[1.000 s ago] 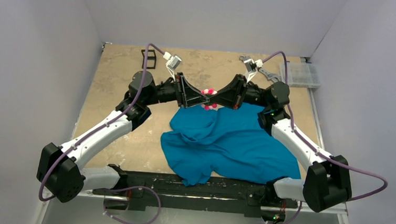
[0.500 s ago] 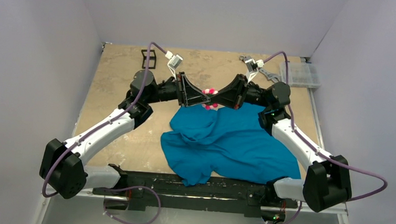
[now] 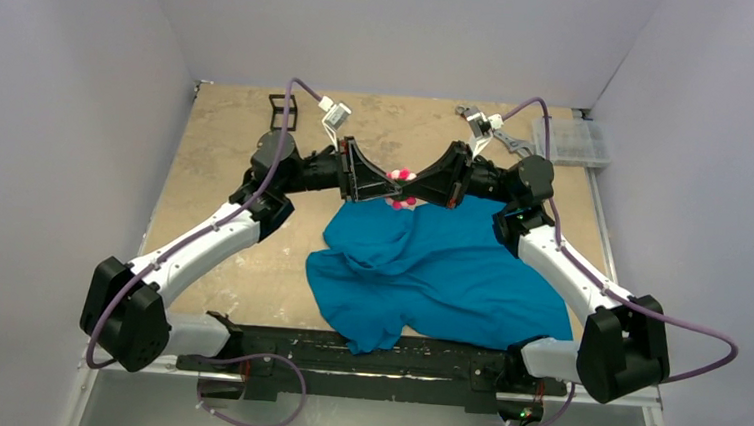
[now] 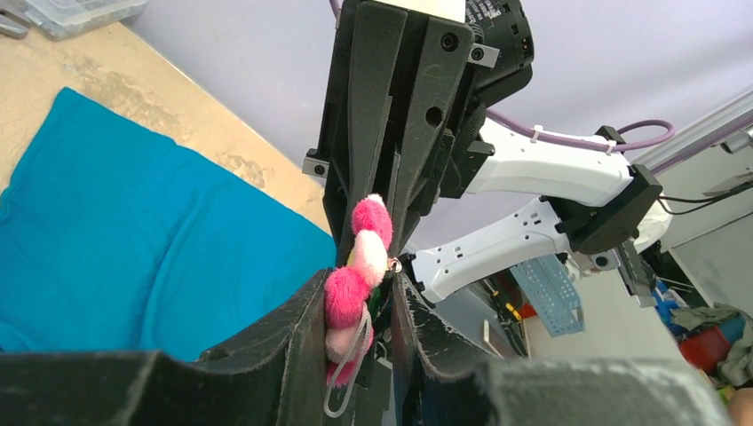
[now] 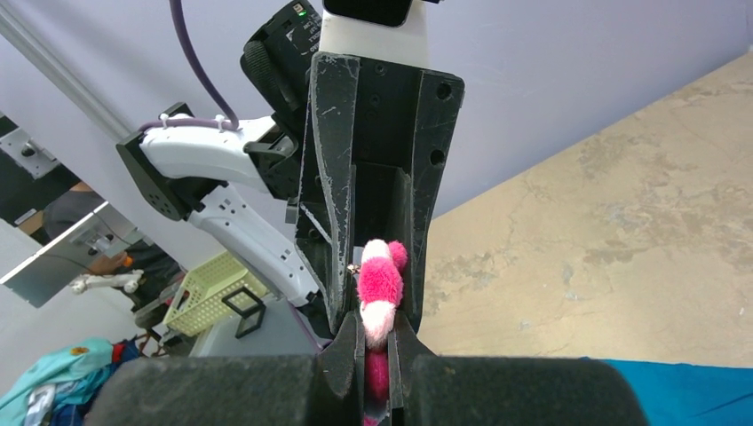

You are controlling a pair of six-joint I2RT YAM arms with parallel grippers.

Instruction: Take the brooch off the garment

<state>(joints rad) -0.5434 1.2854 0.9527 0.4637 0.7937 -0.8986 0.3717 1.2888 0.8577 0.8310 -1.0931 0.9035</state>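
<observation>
A small flower-shaped brooch (image 3: 400, 187) with fluffy pink and white petals is held in the air between the tips of both grippers. They meet nose to nose over the far middle of the sand-coloured table (image 3: 216, 162). From the top view, the left gripper (image 3: 391, 180) and right gripper (image 3: 408, 179) are seen only as two black wedges touching at the brooch, and how far each is closed cannot be judged.

That is settled by the wrist views. In the left wrist view, the left gripper (image 4: 357, 306) is narrowed onto the lower petals of the brooch (image 4: 360, 275), while the right gripper (image 4: 377, 232) is clamped on the upper petals. A thin pale cord loop (image 4: 342, 390) is seen hanging under the brooch here alone. In the right wrist view, the right gripper (image 5: 376, 342) is almost fully closed on the brooch (image 5: 380, 288), with the left gripper (image 5: 375, 266) pinched onto it from the far side.

The large teal-blue fabric T-shirt (image 3: 449, 268) is spread on the table near the arms' bases. Its far edge lies just below the brooch, and it is shown lying apart from it in the left wrist view (image 4: 133, 248).
</observation>
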